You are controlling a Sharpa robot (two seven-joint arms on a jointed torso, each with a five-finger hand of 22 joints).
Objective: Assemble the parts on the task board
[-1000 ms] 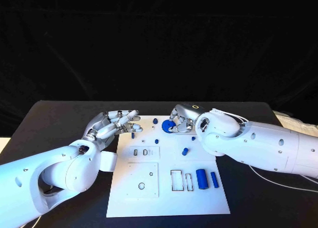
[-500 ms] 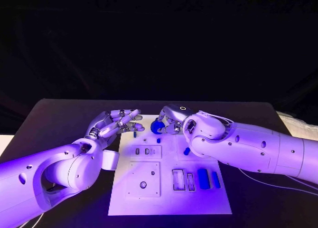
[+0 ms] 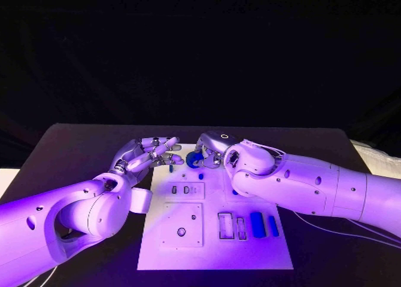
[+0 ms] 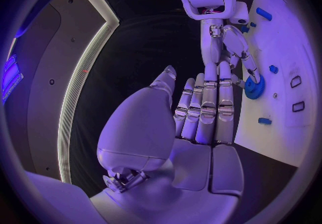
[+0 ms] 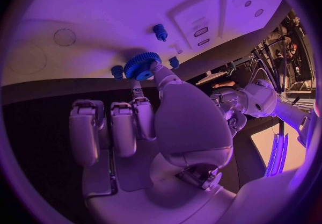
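Right hand (image 3: 214,152): your fingers pinched the blue gear (image 3: 196,159) at the far end of the task board (image 3: 213,251) | Left hand (image 3: 151,153): fingers released, apart, grasping nothing, just beside the gear | Board lay mid-counter (image 3: 71,155), two blue cylinders (image 3: 263,225) resting near its close right corner.

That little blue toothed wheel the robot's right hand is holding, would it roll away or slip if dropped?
The round blue toothed gear is probably stiff plastic and light, since the fingers of the right hand pinch it by its edge alone. Its ridged rim likely aids grip. Being round, it might roll if it landed on edge on the white task board; flat, it should stay put.
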